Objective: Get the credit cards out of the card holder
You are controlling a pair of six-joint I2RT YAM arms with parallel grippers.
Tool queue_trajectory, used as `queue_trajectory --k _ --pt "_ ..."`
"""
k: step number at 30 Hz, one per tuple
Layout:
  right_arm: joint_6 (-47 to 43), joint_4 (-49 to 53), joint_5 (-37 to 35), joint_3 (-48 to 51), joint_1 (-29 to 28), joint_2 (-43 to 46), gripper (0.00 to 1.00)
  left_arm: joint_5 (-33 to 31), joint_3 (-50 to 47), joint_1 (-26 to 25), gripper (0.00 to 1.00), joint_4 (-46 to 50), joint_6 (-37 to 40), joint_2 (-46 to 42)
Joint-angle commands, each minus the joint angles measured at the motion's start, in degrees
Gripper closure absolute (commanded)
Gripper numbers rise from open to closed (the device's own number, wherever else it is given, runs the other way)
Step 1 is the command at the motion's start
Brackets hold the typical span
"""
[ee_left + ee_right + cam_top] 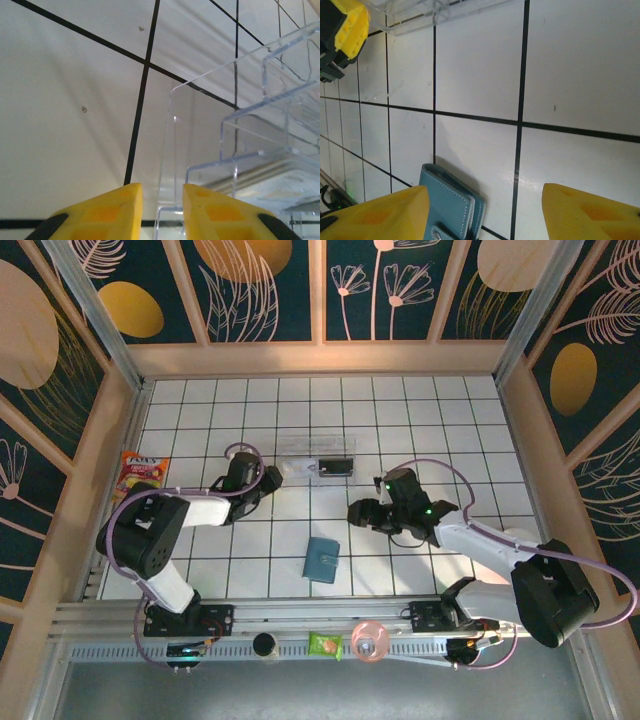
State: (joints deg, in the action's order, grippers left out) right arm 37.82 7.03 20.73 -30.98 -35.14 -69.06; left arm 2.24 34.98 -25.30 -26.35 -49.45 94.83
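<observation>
Our right end effector (485, 200) hangs wide open just beside the card holder (451, 200); we'd best centre over it first.

Count, from near side of table (200, 400):

- Card holder (322, 559): one, teal, toward near edge, about mid-width.
- Clear tray (300, 452): one, toward far edge, centre.
- Black rectangle (335, 466): one, inside tray.
- Snack packet (142, 473): one, red and yellow, at left edge.
- On rail (120, 615) along near edge: green packet (325, 644), one; pink round thing (369, 640), one; black round thing (264, 644), one.
- Arms: two.
- Grippers: two, left gripper (272, 480) and right gripper (357, 512); two yellow fingers (380, 215) each.
</observation>
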Motion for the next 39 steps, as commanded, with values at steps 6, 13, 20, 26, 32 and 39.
queue_trajectory --k 6,13,20,26,32,39 --pt "5.8 -0.6 7.6 1.5 -3.4 -2.0 0.48 -4.3 -6.2 -0.1 0.51 7.1 1.1 -18.1" --pt "7.7 -0.2 6.3 -1.4 -9.3 -5.9 0.5 -3.0 -10.2 -0.1 0.41 7.9 0.4 -26.3" --pt "8.9 0.0 3.8 -4.6 -13.3 -12.1 0.51 -1.4 -12.7 -0.1 0.37 6.6 -0.5 -28.3" --pt "9.0 2.8 1.0 -8.5 -15.8 -18.6 0.53 -0.5 -16.2 -0.1 0.36 4.6 0.1 -32.6" --pt "8.1 6.3 -0.5 -11.0 -16.8 -24.0 0.66 0.8 -14.4 -0.1 0.35 10.2 3.1 -35.3" --pt "2.7 3.6 -1.2 -12.1 -16.7 -22.9 0.95 7.0 -15.0 -0.1 0.34 8.6 2.5 -34.1"
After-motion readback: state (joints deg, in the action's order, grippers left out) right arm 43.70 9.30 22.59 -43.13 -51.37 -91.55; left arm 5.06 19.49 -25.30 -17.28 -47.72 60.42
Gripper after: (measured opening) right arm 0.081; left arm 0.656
